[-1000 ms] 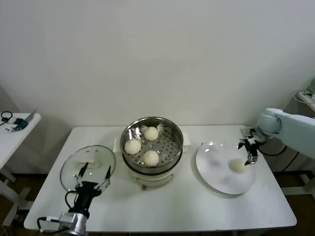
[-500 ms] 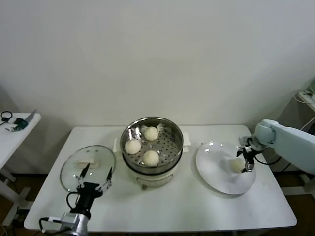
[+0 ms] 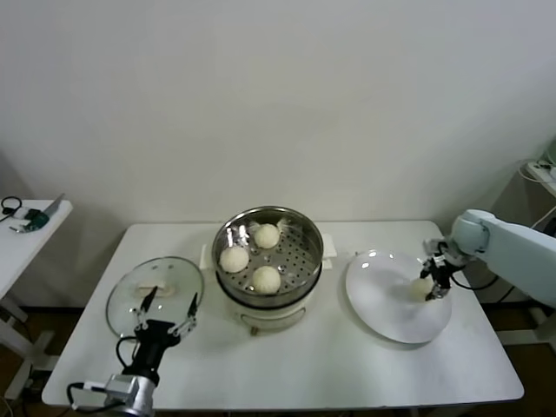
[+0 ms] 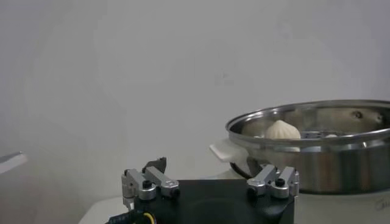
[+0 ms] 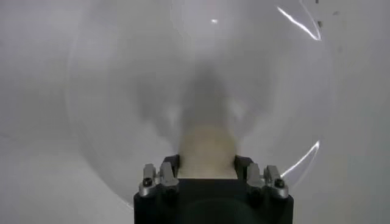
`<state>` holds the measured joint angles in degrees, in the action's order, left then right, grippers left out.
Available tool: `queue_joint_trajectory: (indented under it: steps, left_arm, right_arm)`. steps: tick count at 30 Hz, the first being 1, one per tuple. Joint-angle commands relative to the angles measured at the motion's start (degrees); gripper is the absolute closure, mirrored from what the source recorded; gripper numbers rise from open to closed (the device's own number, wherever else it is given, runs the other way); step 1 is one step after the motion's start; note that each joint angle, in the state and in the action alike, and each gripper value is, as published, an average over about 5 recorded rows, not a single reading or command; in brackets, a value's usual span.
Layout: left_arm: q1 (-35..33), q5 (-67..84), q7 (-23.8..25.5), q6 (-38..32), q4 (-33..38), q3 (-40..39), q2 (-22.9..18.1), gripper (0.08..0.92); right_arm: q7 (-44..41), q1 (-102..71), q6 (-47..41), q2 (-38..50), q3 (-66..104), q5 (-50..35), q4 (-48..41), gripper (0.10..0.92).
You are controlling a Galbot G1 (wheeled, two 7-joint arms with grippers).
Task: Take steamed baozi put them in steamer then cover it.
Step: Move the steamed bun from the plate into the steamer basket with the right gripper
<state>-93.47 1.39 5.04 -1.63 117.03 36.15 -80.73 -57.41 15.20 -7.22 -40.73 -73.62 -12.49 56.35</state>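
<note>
Right arm: extended in from the right edge of the head view, wrist bent downward, right gripper (image 3: 433, 284) low, its fingers (image 5: 169, 170) closed in against a pale round object. Left arm: parked at the near left, left gripper (image 3: 163, 311) pointing forward, fingers (image 4: 145, 182) spread wide.

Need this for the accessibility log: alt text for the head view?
The right gripper closes around the last baozi on the white plate. Three baozi sit in the open steamer at centre; the left gripper hangs open by the glass lid.
</note>
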Motion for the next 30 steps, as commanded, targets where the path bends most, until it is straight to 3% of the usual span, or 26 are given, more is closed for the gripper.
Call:
queue_joint_trajectory:
  steps: [1, 7, 14, 22, 30]
  left_arm:
    - [0.1, 0.1, 0.0, 0.0, 0.3, -0.1, 0.3, 0.177]
    - [0.4, 0.5, 0.0, 0.2, 0.9, -0.2, 0.4, 0.177]
    - [0.0, 1.2, -0.1, 0.1, 1.8, 0.1, 0.9, 0.177]
    - [0.3, 1.4, 0.1, 0.7, 2.4, 0.6, 1.0, 0.177]
    - [0.2, 1.5, 0.1, 0.7, 2.1, 1.0, 1.2, 0.177]
  right_arm:
    - [-0.6, 24.2, -1.0, 0.1, -15.1, -13.5, 10.7, 0.418]
    - [-1.2, 44.0, -4.6, -6.2, -21.8, -26.5, 20.1, 0.415]
    - [1.6, 46.7, -9.5, -14.5, -16.9, -35.0, 26.5, 0.414]
    - [6.0, 35.0, -12.5, -21.7, -15.4, -31.0, 28.1, 0.411]
    - [6.7, 25.5, -12.6, -27.9, -14.8, -23.3, 20.8, 0.408]
